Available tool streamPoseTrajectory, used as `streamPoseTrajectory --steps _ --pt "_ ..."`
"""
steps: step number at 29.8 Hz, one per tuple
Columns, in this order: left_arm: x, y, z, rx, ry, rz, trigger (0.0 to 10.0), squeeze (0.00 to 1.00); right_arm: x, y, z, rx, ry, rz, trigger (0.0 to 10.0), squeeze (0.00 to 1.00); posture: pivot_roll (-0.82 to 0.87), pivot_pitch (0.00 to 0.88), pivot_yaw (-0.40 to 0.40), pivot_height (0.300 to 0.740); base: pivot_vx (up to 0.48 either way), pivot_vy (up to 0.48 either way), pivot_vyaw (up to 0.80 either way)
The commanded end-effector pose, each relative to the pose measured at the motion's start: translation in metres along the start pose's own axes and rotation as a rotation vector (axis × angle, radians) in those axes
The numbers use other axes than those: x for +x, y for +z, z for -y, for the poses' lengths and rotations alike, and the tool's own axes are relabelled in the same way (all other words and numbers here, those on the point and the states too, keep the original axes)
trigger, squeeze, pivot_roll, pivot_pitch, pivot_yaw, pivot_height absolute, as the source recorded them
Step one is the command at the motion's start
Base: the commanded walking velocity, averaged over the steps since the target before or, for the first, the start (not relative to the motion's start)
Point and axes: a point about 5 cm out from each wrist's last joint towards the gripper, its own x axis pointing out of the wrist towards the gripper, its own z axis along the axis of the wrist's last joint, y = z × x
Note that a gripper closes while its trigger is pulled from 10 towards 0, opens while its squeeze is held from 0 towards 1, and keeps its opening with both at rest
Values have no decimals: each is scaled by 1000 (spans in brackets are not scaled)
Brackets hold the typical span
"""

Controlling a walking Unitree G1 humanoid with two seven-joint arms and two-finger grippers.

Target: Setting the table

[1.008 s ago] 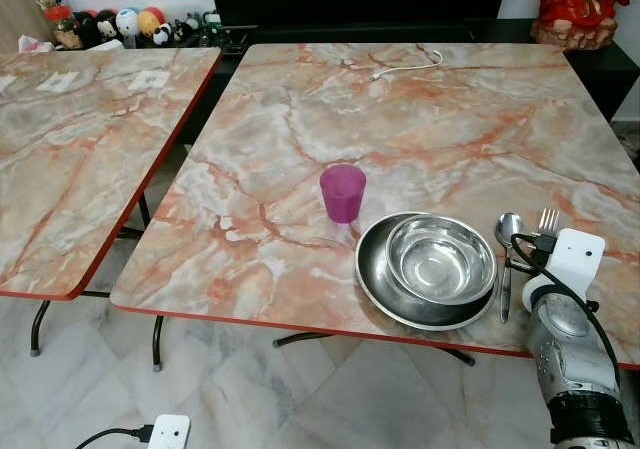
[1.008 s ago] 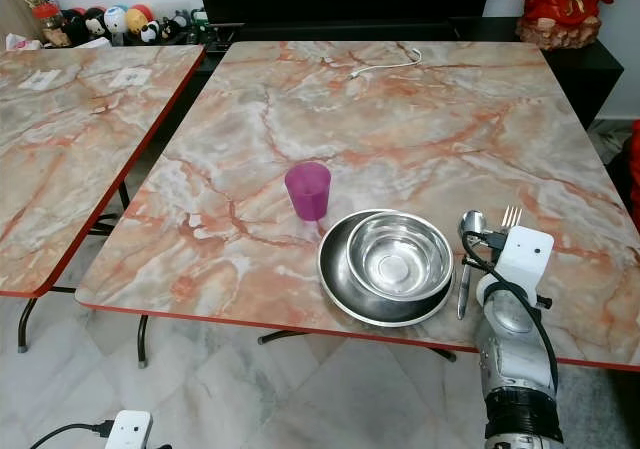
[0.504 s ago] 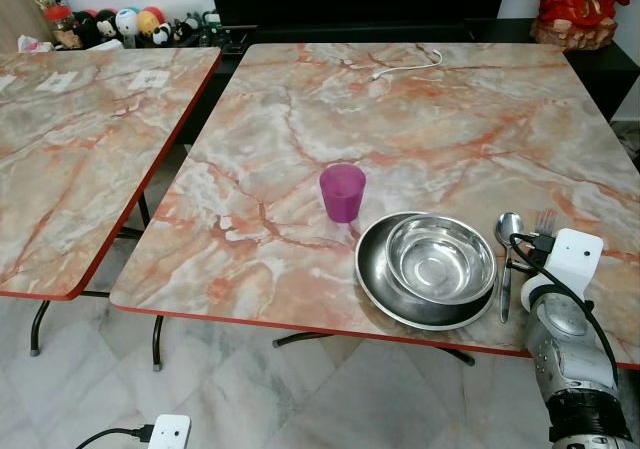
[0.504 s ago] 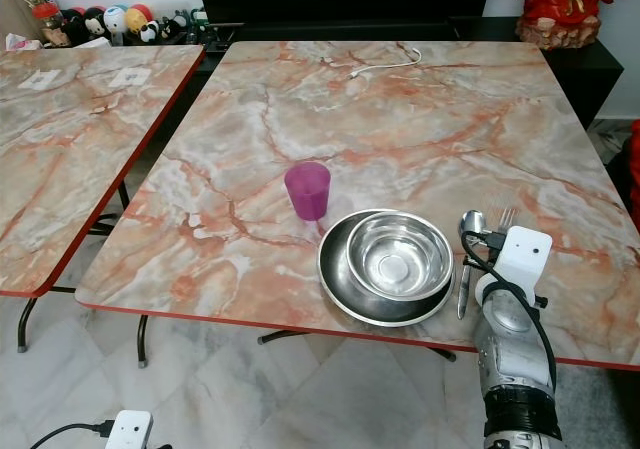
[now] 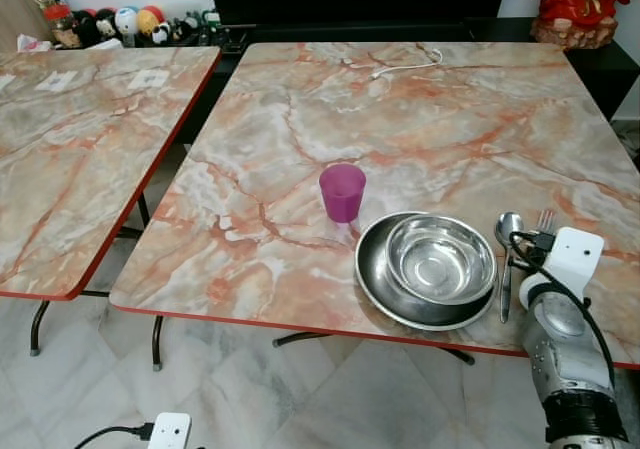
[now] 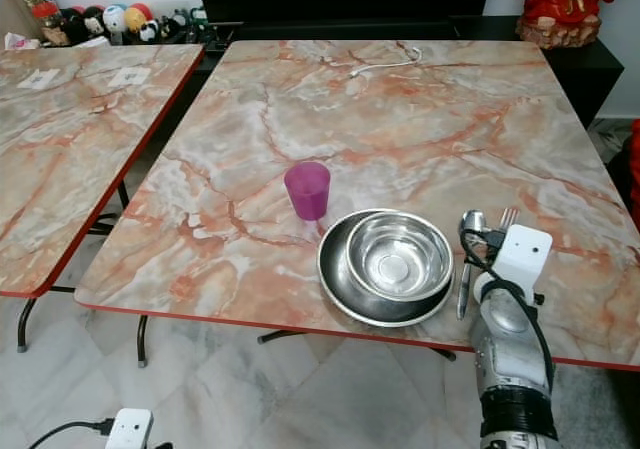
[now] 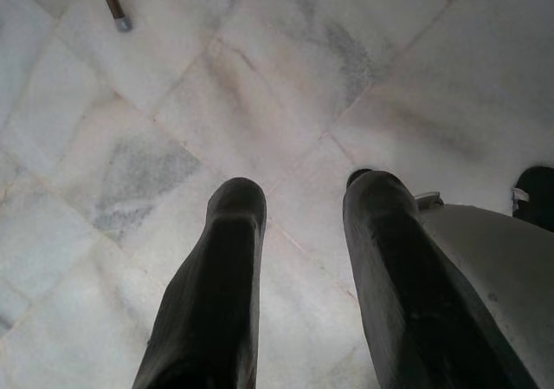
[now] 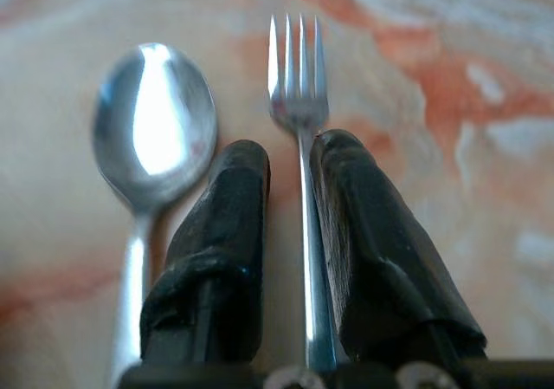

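Fork (image 8: 299,103): one, lying flat on the near right part of the marble table (image 5: 420,119), its handle running between the two black fingers (image 8: 223,233) of the right gripper (image 8: 291,159). The fingers sit close on either side of the handle, but the frames do not settle whether they are clamped on it or merely straddling it (cannot tell). The tines point away from the robot.

Spoon (image 8: 151,138): one, flat on the table just beside the fork, on its left, bowl facing up.

Left of the spoon, near the front edge: one steel bowl (image 5: 440,257) resting inside one steel plate (image 5: 385,279). One purple cup (image 5: 342,191) stands upright just beyond the plate's far left rim.

One white cable (image 5: 405,67) lies at the far side of the same table. A second marble table (image 5: 70,139) stands apart to the left.

Left gripper (image 7: 299,194): hanging over the tiled floor (image 7: 216,86), fingers parted, nothing between them.
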Motion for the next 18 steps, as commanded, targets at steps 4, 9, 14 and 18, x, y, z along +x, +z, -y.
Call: streamPoseTrajectory --steps 4,9,14,18 --pt "-3 -9 -1 -8 3 -20 10000 0 -2 23 -8 24 44 146 10000 0 -128 80 69 740 0 0 0" --pt "-4 -10 -2 -9 5 -20 10000 0 -4 32 -14 24 75 217 10000 0 -134 62 69 740 0 0 0" --pt "-5 -12 -2 -9 5 -17 10000 0 -7 43 -16 32 93 288 10000 0 -142 47 69 740 0 0 0" --pt "-5 -13 0 -12 5 -16 10000 0 -11 47 -15 18 116 328 10000 0 -156 27 64 740 0 0 0"
